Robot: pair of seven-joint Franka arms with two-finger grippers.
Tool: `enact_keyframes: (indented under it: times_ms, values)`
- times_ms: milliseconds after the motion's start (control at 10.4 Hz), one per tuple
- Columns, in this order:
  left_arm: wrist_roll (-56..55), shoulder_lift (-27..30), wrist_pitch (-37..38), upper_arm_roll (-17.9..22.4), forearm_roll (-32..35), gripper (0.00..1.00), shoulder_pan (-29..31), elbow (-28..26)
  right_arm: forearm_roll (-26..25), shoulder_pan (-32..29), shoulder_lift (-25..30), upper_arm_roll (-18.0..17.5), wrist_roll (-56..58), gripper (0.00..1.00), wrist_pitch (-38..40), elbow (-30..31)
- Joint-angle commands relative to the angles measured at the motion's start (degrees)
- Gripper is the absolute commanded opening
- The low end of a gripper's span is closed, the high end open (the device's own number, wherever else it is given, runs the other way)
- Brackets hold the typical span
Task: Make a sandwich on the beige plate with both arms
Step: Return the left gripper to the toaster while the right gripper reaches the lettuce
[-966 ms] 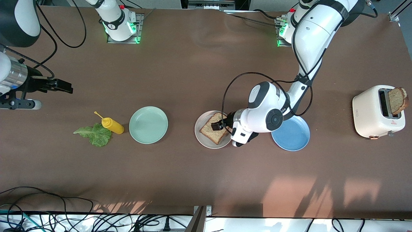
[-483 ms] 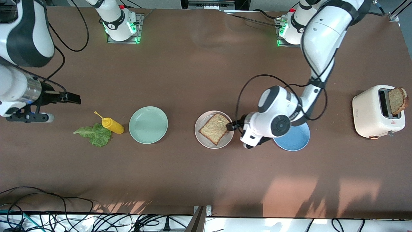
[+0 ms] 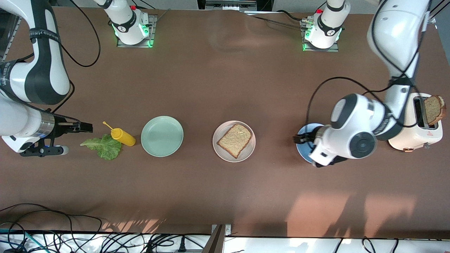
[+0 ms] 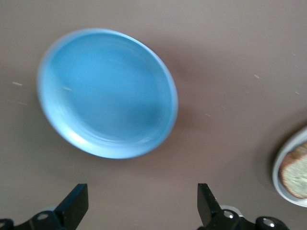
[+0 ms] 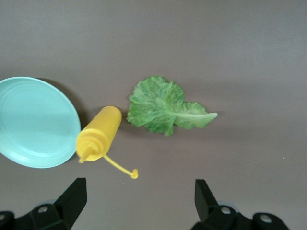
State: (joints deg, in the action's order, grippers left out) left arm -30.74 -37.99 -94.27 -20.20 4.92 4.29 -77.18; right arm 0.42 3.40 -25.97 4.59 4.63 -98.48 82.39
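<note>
My right gripper point(image 3: 86, 127) hangs wide and empty just by the lettuce leaf point(image 3: 102, 146), which lies beside the yellow squeeze bottle point(image 3: 122, 136) and is not yet moved. One toast slice point(image 3: 235, 140) lies on the beige plate point(image 3: 220, 154). My left gripper point(image 3: 298, 139), wide and empty, hangs over the blue plate point(image 3: 303, 151). A second slice point(image 3: 434, 109) waits in the toaster point(image 3: 404, 124). I judge one layer done, two left.

Your front view is evenly bright and sharp; pale patches of light glare on the brown table point(image 3: 197, 88) along its near edge; shadows under the plates are soft; the left wrist view smears the blue plate point(image 4: 108, 93) with motion blur; the right wrist view is crisp.
</note>
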Motion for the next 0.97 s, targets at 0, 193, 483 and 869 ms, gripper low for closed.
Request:
enact_keyframes:
  times_ms: [0,193,483,869]
  values:
    - [8.0,4.2,2.5,-0.2,2.5,1.00,6.5,-1.3,1.2,-1.2,-1.1,0.0,3.9,1.00,-0.5,-2.0]
    - [15.3,8.1,6.7,-0.2,8.3,1.00,10.7,-1.4,1.2,-2.7,-2.9,0.0,7.7,1.00,-3.8,-1.9]
    - [30.7,10.2,10.1,-0.3,13.9,0.99,19.9,-1.9,3.5,-5.2,-7.3,0.0,15.3,1.00,-14.1,0.1]
    - [45.6,9.8,9.4,-0.5,15.7,1.00,30.7,-1.6,7.6,-6.1,-13.5,0.0,20.3,1.00,-24.4,2.7]
